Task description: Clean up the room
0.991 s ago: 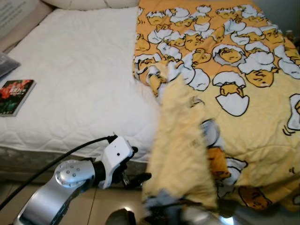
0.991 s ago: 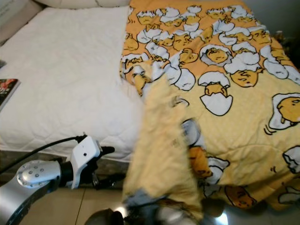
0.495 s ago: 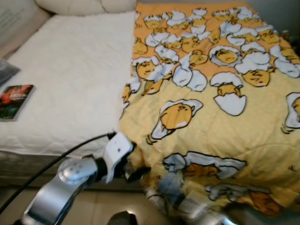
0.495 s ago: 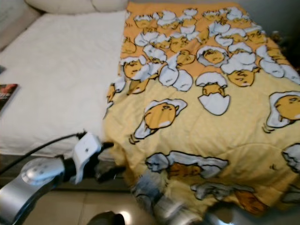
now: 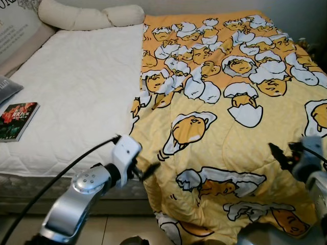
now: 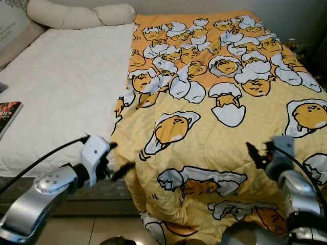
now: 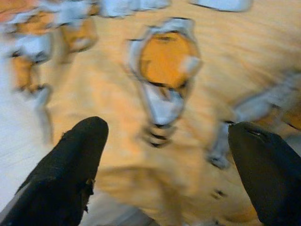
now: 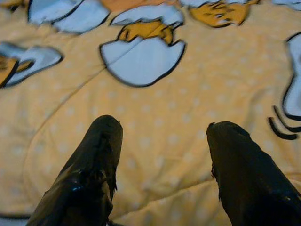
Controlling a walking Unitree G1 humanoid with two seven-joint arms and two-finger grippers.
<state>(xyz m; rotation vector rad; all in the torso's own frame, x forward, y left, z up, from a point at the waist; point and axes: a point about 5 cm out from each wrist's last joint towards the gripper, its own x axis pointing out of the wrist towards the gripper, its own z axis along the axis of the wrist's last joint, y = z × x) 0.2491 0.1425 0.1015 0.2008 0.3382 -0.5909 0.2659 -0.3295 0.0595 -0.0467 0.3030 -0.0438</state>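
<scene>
The yellow blanket [image 5: 225,132] lies spread over the right half of the bed [image 5: 76,97], its lower edge hanging off the foot. Both the left gripper [image 7: 164,165] and right gripper [image 8: 162,165] hover open and empty. A book [image 5: 17,120] remains at centre left.

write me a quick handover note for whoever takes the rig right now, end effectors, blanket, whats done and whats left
Left end effector: open, holding nothing, at the left edge of the yellow quilted blanket with egg-cartoon print, near the foot of the bed.
Right end effector: open, holding nothing, over the blanket's right side.
Blanket: lies spread over the right half of the white quilted mattress, bottom edge draping off the foot.
Left to do: mattress's left half is uncovered; a dark paperback book lies near its left edge. Cream bolster pillow sits at the head.
</scene>
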